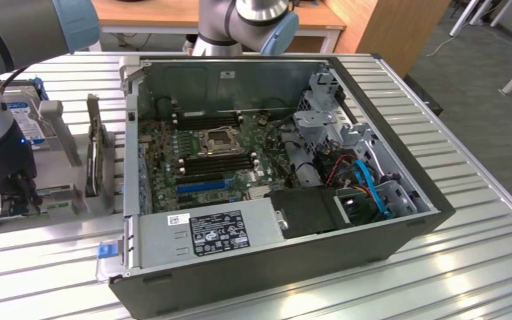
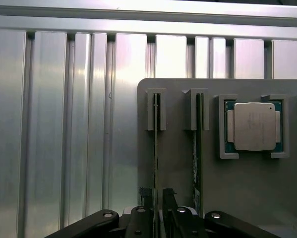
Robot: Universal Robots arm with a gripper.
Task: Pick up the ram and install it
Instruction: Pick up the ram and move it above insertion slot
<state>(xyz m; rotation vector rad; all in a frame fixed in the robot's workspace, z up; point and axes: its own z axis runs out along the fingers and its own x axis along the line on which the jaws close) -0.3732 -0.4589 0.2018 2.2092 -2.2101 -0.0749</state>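
Note:
The ram (image 2: 155, 144) is a slim stick standing on edge in a slot of the grey holder (image 2: 178, 163). A second stick (image 2: 198, 148) stands in the slot beside it. My gripper (image 2: 157, 194) is low over the holder, with its dark fingers (image 2: 146, 201) on either side of the first stick's near end. A narrow gap shows, so it stands open around the stick. In the exterior view the gripper (image 1: 11, 197) is down at the holder, at the exterior view's left of the open computer case (image 1: 399, 227). Inside the case lie black memory slots (image 1: 216, 163).
A square silver processor chip (image 2: 255, 126) sits in its own pocket of the holder. A blue-and-silver hard drive (image 1: 16, 113) stands behind the arm. Upright dark brackets (image 1: 96, 157) stand between the gripper and the case wall. Ribbed metal tabletop (image 2: 54, 124) surrounds the holder.

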